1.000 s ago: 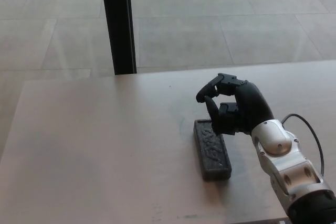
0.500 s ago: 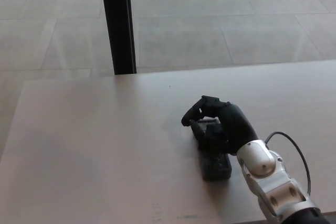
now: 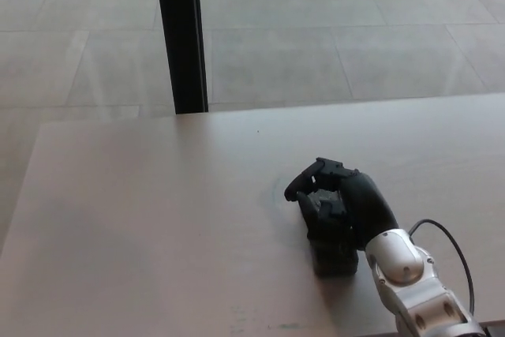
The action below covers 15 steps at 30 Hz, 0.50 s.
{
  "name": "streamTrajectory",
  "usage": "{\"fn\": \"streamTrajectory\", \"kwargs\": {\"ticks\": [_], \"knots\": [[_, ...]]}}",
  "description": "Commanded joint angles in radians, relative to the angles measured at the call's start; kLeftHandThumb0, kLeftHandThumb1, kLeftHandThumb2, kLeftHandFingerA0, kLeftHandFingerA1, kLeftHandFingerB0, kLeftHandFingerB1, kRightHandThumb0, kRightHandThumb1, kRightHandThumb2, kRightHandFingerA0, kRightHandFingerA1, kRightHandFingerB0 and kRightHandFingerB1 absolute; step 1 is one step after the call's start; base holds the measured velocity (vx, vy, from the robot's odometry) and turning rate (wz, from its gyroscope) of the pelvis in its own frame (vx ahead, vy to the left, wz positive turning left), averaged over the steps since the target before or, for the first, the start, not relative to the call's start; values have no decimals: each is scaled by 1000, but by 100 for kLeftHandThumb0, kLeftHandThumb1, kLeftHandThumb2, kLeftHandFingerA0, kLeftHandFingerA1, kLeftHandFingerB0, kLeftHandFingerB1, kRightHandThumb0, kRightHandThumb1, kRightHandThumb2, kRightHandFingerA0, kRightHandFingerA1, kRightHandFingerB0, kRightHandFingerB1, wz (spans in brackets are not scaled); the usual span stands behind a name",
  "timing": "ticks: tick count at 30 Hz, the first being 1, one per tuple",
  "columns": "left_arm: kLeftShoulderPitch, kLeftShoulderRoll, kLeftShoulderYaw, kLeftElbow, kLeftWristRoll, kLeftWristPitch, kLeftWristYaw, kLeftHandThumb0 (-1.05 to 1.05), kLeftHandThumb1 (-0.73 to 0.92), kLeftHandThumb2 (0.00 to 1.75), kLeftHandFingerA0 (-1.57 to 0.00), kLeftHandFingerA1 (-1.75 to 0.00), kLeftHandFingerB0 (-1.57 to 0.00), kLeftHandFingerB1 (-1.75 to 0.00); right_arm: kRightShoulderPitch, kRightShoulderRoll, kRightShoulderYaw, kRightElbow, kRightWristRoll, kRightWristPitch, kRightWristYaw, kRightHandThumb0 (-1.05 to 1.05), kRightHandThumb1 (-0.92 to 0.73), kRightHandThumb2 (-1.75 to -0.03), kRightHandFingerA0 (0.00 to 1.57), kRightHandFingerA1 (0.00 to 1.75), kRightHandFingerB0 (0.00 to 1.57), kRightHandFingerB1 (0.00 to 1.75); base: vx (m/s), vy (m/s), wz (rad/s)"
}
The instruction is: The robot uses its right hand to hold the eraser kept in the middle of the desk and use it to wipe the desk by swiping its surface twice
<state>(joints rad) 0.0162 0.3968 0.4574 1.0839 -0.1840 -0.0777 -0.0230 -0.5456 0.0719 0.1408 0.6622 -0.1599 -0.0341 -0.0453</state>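
Note:
A dark rectangular eraser [image 3: 334,259] lies lengthwise on the pale desk [image 3: 150,219], right of centre. Only its near end and a bit of its top between the fingers show. My right hand [image 3: 345,204] sits on top of its far half. The black fingers [image 3: 309,181] curl down over the eraser's left side and the thumb lies along the same side, so the hand is shut on it. The silver forearm [image 3: 410,286] comes in from the bottom right with a black cable looping beside it. My left hand does not show.
A black vertical post [image 3: 181,33] stands just beyond the desk's far edge, left of centre. Behind it lies grey tiled floor [image 3: 331,29]. The desk's near edge runs along the bottom of the picture.
My right hand has come back and down from beyond the eraser's far end onto the eraser and closed around it. The eraser has moved slightly to the right. The view has shifted slightly.

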Motion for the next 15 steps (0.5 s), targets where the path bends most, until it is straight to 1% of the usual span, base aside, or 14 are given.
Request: {"fn": "streamTrajectory", "kwargs": {"ticks": [1,2,3,5,6,7,8,9,10,11,12,13,14,15], "knots": [[20,12,12,1,-20,9,-1,-44,68,58,-76,-79,-66,-68,68,6,-30,30,24,34,-15,-33,-59,-107,100,175,82,165,0,0,0],[18,14,10,6,-17,10,-2,-44,68,58,-77,-79,-66,-68,70,5,-33,35,25,30,-15,-31,-59,-109,100,175,82,164,0,0,0],[14,17,8,10,-17,14,-5,-44,68,60,-77,-78,-61,-64,73,5,-40,43,29,22,-16,-32,-59,-111,101,175,82,165,0,0,0],[8,17,6,13,-17,19,-8,-44,68,60,-77,-78,-61,-64,74,7,-52,46,33,17,-18,-32,-59,-111,101,175,82,165,0,0,0],[5,15,8,16,-18,18,-3,-46,48,91,-79,-84,-61,-72,76,9,-60,41,37,34,-21,-34,-61,-106,100,175,83,164,0,0,0],[0,12,10,19,-21,18,3,-46,48,91,-79,-84,-61,-72,81,12,-71,33,45,60,-27,-34,-61,-106,100,175,83,164,0,0,0],[-2,13,10,33,-20,6,-2,-44,67,58,-80,-79,-64,-65,86,10,-73,39,45,52,-24,-34,-64,-101,102,175,84,163,0,0,0],[-1,13,10,36,-21,1,-5,-47,49,92,-80,-84,-61,-72,103,13,-104,41,81,55,-11,-35,-66,-97,102,175,84,159,0,0,0],[1,13,10,33,-22,1,-6,-44,69,60,-78,-78,-62,-66,110,13,-109,37,83,50,-6,-37,-68,-93,105,175,79,167,0,0,0],[4,12,11,26,-23,2,-6,-44,69,60,-78,-78,-62,-66,121,11,-115,32,88,43,0,-37,-68,-93,105,175,79,167,0,0,0],[0,13,10,29,-22,3,-1,-44,69,61,-77,-77,-63,-66,131,-7,-142,32,108,48,13,-37,-73,-88,105,175,75,169,0,0,0],[3,12,8,24,-22,2,-1,-44,69,61,-77,-77,-63,-66,140,-26,-158,33,118,47,28,-37,-73,-88,105,175,75,169,0,0,0],[1,13,9,24,-24,3,-1,-44,69,61,-77,-77,-63,-66,133,-24,-161,37,115,47,30,-37,-73,-88,105,175,75,169,0,0,0],[2,14,9,25,-25,1,-7,-46,53,95,-75,-81,-54,-69,139,-39,-179,32,125,48,36,-38,-78,-82,105,175,72,166,0,0,0]]}}
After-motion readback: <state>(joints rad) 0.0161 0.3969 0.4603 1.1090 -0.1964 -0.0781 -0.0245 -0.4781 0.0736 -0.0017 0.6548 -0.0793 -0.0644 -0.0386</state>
